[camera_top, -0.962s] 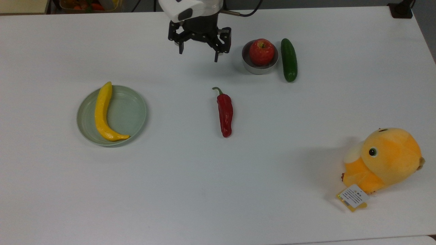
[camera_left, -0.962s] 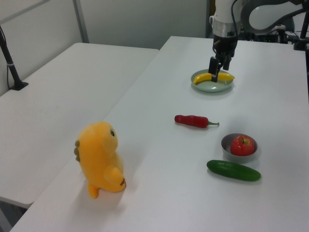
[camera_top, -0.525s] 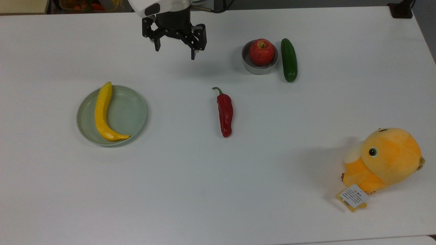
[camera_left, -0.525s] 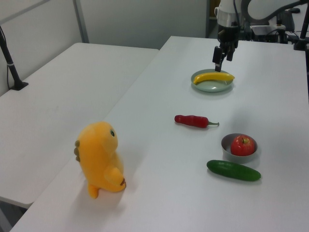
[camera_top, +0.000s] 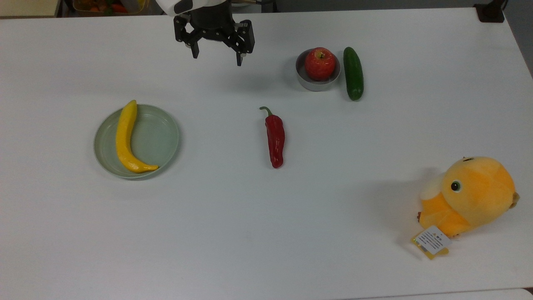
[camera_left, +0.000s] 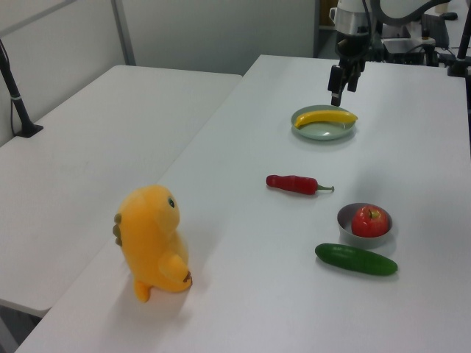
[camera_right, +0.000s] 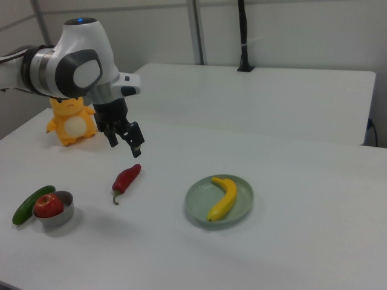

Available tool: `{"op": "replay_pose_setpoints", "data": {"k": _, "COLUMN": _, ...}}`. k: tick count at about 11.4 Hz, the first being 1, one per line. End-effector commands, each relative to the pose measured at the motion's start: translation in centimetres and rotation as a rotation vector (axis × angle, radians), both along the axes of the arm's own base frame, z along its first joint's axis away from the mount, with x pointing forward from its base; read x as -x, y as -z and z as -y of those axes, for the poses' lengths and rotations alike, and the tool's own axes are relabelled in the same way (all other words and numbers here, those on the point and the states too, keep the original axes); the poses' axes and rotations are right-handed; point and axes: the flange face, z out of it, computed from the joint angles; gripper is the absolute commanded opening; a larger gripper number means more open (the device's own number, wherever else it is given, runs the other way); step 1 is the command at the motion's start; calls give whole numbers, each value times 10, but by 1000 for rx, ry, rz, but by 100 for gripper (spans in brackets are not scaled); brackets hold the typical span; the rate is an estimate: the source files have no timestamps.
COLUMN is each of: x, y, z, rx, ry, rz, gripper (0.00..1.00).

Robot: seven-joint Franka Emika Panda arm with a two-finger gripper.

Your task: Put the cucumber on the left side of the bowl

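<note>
The dark green cucumber [camera_top: 353, 73] lies on the table against the right side of the small grey bowl [camera_top: 308, 82] in the top view; a red apple [camera_top: 320, 63] fills the bowl. In the left view the cucumber [camera_left: 356, 259] lies in front of the bowl [camera_left: 346, 219]; in the right view the cucumber [camera_right: 30, 203] is to the bowl's [camera_right: 60, 215] left. My gripper [camera_top: 216, 56] hangs open and empty above the table near its far edge, well to the top view's left of the bowl. The gripper [camera_left: 340, 87] [camera_right: 124, 142] holds nothing.
A red chili [camera_top: 275, 138] lies mid-table. A yellow banana [camera_top: 126, 138] rests on a pale green plate [camera_top: 162, 137] at the top view's left. An orange plush toy [camera_top: 468, 196] sits at the top view's near right. Bare table lies between the bowl and the chili.
My gripper has moved away from the bowl to the top view's left and then slightly back toward the far edge, staying open. Nothing on the table has moved.
</note>
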Motion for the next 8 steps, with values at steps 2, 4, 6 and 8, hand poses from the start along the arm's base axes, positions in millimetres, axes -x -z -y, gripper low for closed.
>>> {"op": "replay_pose_setpoints", "data": {"k": 2, "x": 7, "y": -5, "z": -1, "rx": -16, "ry": -25, "rz": -17, "gripper": 100}}
{"op": "replay_pose_setpoints", "data": {"k": 4, "x": 8, "y": -4, "z": -2, "rx": -16, "ry": -55, "rz": -24, "gripper": 100}}
{"op": "replay_pose_setpoints", "data": {"k": 6, "x": 8, "y": -3, "z": -1, "rx": -14, "ry": -85, "rz": -27, "gripper": 100}}
{"op": "replay_pose_setpoints", "data": {"k": 8, "x": 9, "y": -2, "z": -1, "rx": -11, "ry": -108, "rz": -36, "gripper": 100}}
